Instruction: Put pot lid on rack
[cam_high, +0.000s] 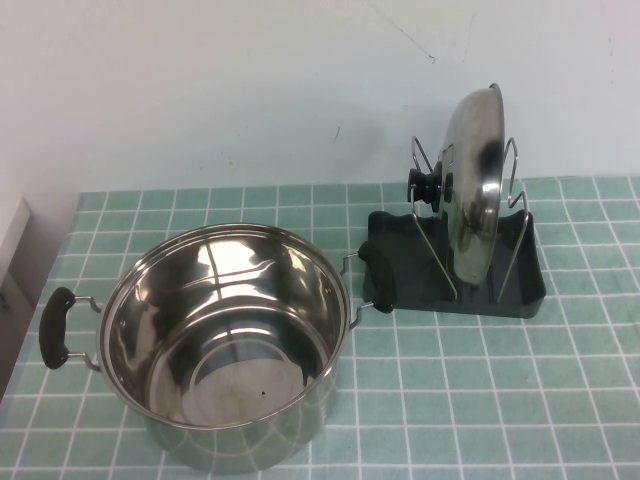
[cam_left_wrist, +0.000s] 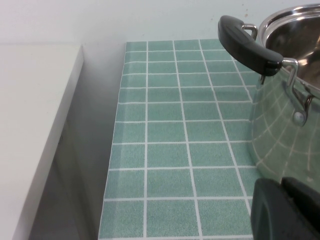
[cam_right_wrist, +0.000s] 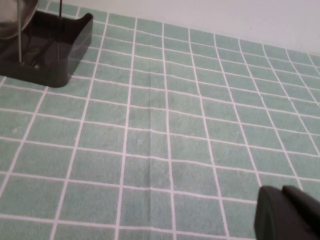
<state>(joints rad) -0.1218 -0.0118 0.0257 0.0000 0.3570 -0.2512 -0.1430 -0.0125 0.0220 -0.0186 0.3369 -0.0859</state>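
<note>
While our left gripper (cam_left_wrist: 287, 210) sits low beside the pot (cam_high: 225, 340) and our right gripper (cam_right_wrist: 287, 215) hovers over bare tiles, we can't tell how either one's fingers are set. Farther back, the lid (cam_high: 475, 185) stands on edge between the wire loops of the rack (cam_high: 395, 285), knob toward the pot. It's nearer our right arm; the job looks done.
</note>
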